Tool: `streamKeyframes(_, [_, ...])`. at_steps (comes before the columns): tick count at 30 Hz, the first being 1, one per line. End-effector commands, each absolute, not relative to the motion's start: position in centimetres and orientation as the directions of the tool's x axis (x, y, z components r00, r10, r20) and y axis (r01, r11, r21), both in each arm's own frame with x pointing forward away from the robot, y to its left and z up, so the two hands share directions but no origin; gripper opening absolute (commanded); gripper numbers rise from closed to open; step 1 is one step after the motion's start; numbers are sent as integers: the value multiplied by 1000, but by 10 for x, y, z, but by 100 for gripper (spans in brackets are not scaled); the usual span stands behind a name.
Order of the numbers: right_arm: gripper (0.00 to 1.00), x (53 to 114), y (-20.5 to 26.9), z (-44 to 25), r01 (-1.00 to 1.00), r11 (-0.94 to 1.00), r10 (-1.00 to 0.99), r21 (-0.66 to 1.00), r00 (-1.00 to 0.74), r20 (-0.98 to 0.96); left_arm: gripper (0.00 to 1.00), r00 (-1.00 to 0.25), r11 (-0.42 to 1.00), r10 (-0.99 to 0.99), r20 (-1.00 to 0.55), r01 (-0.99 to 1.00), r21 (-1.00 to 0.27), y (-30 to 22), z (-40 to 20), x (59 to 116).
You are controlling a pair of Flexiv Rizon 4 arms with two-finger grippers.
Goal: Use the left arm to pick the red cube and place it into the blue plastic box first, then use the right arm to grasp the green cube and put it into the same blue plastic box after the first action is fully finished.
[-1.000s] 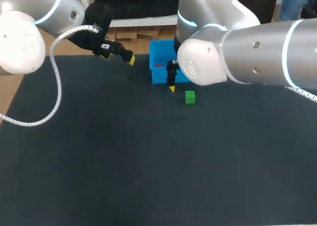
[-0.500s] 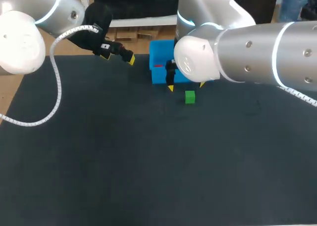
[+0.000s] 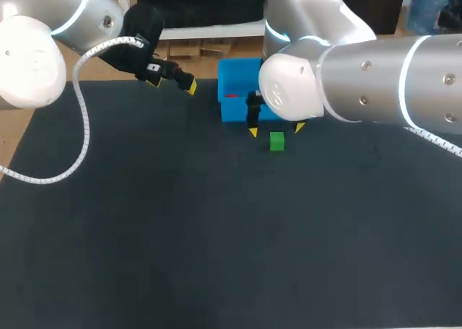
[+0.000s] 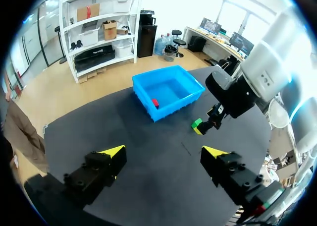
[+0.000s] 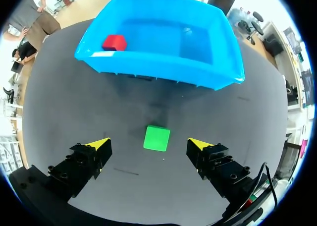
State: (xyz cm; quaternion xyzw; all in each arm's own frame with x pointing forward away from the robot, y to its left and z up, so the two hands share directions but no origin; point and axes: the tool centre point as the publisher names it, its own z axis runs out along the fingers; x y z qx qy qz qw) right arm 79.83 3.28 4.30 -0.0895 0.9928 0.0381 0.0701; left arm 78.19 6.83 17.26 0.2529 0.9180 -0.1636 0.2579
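Right wrist view: the green cube [image 5: 157,138] lies midway between the spread right jaws, touching neither.

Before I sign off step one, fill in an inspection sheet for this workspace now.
Surface: dark table mat, no spills seen, a few thin dark marks.
Job's things: red cube lies inside the blue plastic box, near one corner; green cube sits on the mat just outside the box, apart from its wall.
Clutter: nothing seen.
Grippers: left gripper open and empty, off to the side of the box; right gripper open, its fingers either side of the green cube without touching it.
Cables: white coiled cable hangs from the left arm over the mat, away from both cubes.
Surroundings: nobody touches or reaches over the table.
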Motion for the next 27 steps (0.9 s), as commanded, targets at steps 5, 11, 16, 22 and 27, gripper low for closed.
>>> streamKeyframes(5, [100,793,31,36,-175,982,-162,73,-974,-156,100,-736,815,380,-560,553,-173,70,172,782])
streamKeyframes(11, [100,792,34,30,-169,983,-156,78,-976,-151,100,-736,815,380,-560,553,-173,70,172,782])
streamKeyframes(16, [100,792,37,25,-170,982,-158,76,-977,-146,100,-736,815,380,-560,553,-173,70,172,782])
streamKeyframes(22, [100,795,39,19,-188,981,-179,53,-973,-143,100,-736,815,380,-560,553,-173,70,172,782])
streamKeyframes(27, [100,799,40,16,-192,980,-184,43,-973,-142,100,-736,815,380,-560,553,-173,70,172,782])
